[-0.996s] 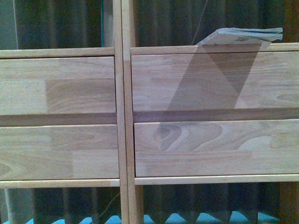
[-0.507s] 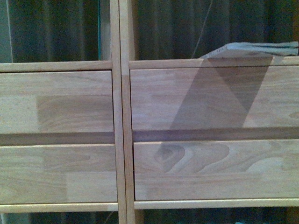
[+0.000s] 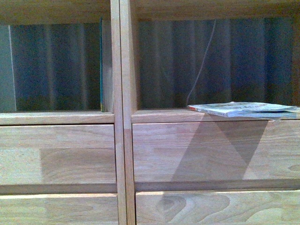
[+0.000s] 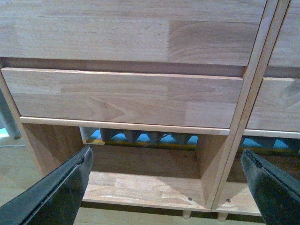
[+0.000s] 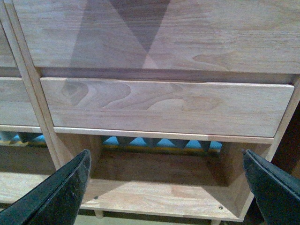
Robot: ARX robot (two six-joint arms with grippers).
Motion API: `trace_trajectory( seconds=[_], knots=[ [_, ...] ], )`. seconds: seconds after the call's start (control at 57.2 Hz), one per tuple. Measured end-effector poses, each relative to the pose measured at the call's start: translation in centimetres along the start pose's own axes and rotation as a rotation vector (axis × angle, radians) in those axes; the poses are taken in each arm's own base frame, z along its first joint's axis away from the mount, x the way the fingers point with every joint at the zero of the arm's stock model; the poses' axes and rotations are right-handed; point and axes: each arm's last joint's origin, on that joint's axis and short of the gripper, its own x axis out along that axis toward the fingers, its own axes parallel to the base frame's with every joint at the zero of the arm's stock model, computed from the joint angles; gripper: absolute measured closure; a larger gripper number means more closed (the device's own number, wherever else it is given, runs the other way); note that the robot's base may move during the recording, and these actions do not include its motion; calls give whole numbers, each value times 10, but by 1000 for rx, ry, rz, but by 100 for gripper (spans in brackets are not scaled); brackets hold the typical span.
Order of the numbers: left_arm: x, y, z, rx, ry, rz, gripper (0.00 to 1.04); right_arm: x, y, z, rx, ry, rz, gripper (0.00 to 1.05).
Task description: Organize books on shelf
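Note:
The light wood shelf (image 3: 123, 140) fills the front view. A thin white paperback (image 3: 243, 109) lies flat in the right open compartment, its edge hanging over the front lip. A thin dark teal-edged book (image 3: 101, 65) stands upright against the divider in the left compartment. Neither gripper shows in the front view. My left gripper (image 4: 171, 187) is open and empty, facing the left column's lower drawer and bottom compartment. My right gripper (image 5: 168, 187) is open and empty, facing the right column's lower drawer (image 5: 164, 105) and bottom compartment.
Dark curtains (image 3: 56, 65) show behind the backless compartments, with a thin white cord (image 3: 202, 65) hanging in the right one. Blue and dark triangle-patterned material (image 4: 140, 138) shows behind the bottom compartments. Short peg legs (image 4: 187, 214) stand on the pale floor.
The front view has risen: the drawers dropped lower in the picture and the open compartments with both books came fully into view.

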Motion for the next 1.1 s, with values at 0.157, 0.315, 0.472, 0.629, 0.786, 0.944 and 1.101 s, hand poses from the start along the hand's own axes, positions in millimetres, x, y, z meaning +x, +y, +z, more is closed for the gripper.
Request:
trace_trajectory(
  seconds=[0.157, 0.315, 0.472, 0.629, 0.786, 0.944, 1.101],
  knots=[
    [0, 0, 0, 0, 0, 0, 7, 0, 0, 0, 0, 0, 0, 7],
    [0, 0, 0, 0, 0, 0, 7, 0, 0, 0, 0, 0, 0, 7],
    [0, 0, 0, 0, 0, 0, 7, 0, 0, 0, 0, 0, 0, 7],
    [0, 0, 0, 0, 0, 0, 7, 7, 0, 4, 221, 64, 142, 7],
    [0, 0, 0, 0, 0, 0, 7, 31, -3, 38, 454, 16, 144, 7],
    [0, 0, 0, 0, 0, 0, 7, 70, 3, 57, 608, 43, 147, 7],
    [0, 0, 0, 0, 0, 0, 7, 114, 6, 58, 768, 126, 109, 7]
  ],
)
